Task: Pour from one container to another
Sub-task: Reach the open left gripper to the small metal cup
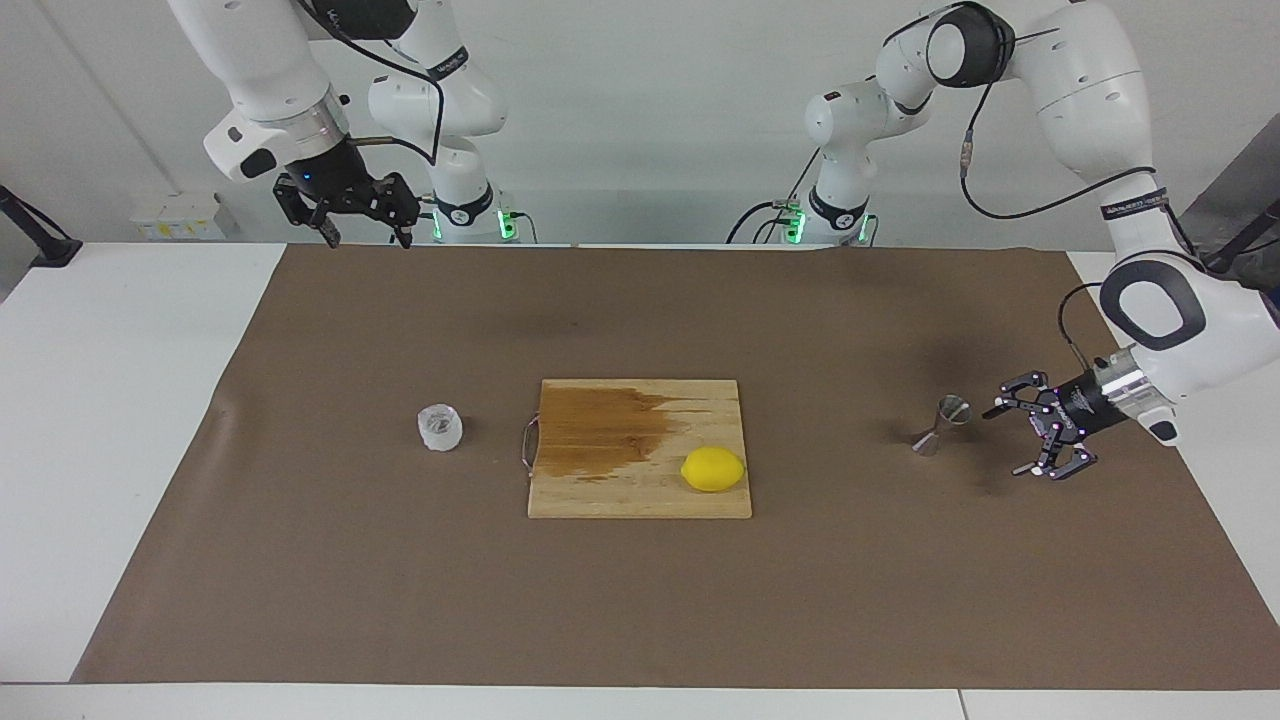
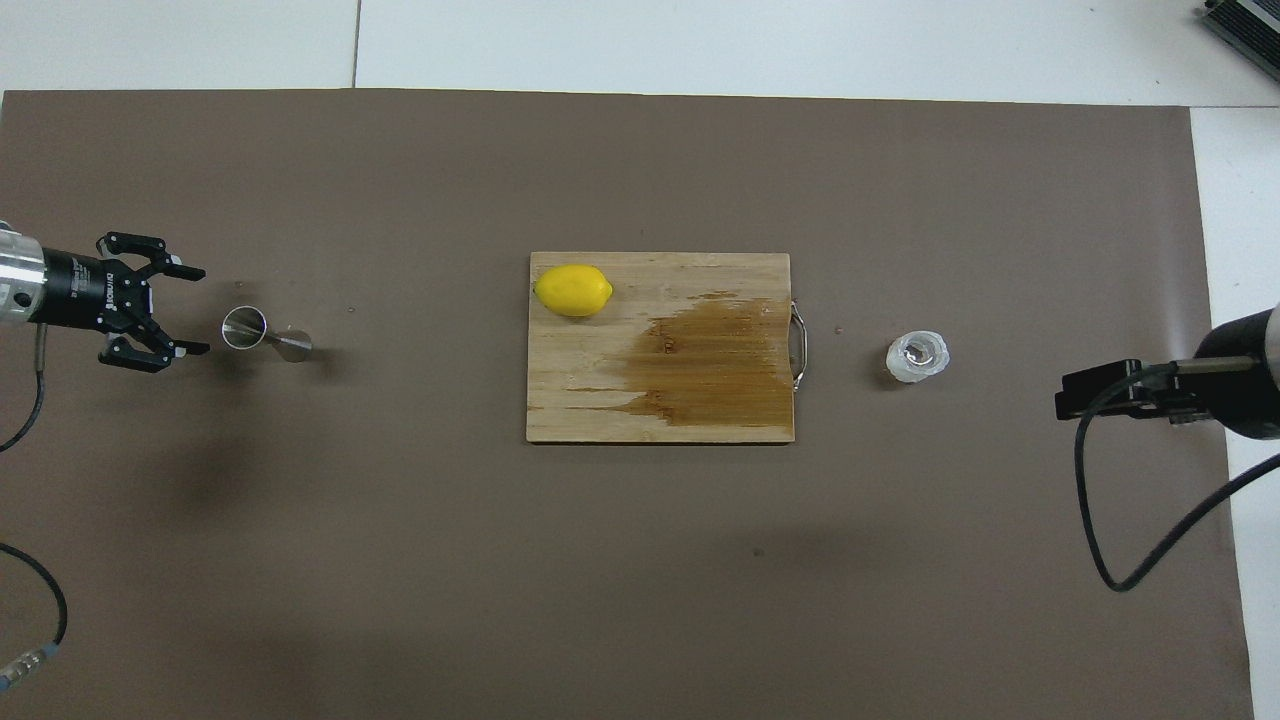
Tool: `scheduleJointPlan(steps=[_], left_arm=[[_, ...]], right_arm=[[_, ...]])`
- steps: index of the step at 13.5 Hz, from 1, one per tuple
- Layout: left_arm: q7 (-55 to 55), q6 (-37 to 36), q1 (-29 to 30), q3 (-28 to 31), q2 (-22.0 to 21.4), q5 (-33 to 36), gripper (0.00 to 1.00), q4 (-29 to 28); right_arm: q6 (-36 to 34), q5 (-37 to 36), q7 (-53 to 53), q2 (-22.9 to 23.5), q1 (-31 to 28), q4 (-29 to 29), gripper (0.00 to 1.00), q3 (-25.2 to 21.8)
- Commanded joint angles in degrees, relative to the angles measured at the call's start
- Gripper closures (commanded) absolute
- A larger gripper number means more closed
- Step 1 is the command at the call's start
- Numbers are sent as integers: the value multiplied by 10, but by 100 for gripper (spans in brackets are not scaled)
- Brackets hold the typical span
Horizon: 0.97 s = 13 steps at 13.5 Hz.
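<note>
Low over the mat (image 1: 300,560), at the left arm's end of the table: left gripper (image 1: 1022,437) (image 2: 188,310), turned sideways, jaws spread wide, nothing held, aimed at the jigger (image 1: 942,424) (image 2: 265,334) just beside it, not touching. Jigger standing on the mat, hourglass-shaped, silvery, open cone up. Up high near its own base, over the mat's edge nearest the robots: right gripper (image 1: 366,236), pointing down, jaws wide, empty, waiting; its hand and wrist showing in the overhead view. Toward the right arm's end, alone on the mat: cup (image 1: 440,427) (image 2: 917,357), clear, whitish, upright, well apart from both grippers. Between cup and jigger, mid-table: board (image 1: 640,495) (image 2: 600,400), dark wet-looking stain across the half nearer the cup, metal handle on that same end. On the board's corner farther from the robots, toward the jigger: lemon (image 1: 713,469) (image 2: 573,290).
</note>
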Motion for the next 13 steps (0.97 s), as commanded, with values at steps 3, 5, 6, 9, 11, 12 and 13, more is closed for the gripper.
scheduleJointPlan(steps=[3,5,6,9,11,12,13], left_arm=[[4,15,0,0,-49,-41,0,-79],[13,24,-5,0,-66,-74,0,-110],[21,40,-8,0,-72,-88,0,-128],[29,80,-16,-4,-78,-101,0,-152],[39,90,-22,-4,-86,-119,0,-171],[42,96,-23,-4,-89,-132,0,-175],[43,100,-25,-4,-90,-134,0,-178]], right_arm=[[-9,9,10,6,-7,11,0,3],[-9,9,10,6,-7,11,0,3],[-9,9,10,6,-7,11,0,3],[-10,9,10,6,-7,11,0,3],[-9,9,10,6,-7,11,0,3],[-9,9,10,6,-7,11,0,3],[-10,9,10,6,-7,11,0,3]])
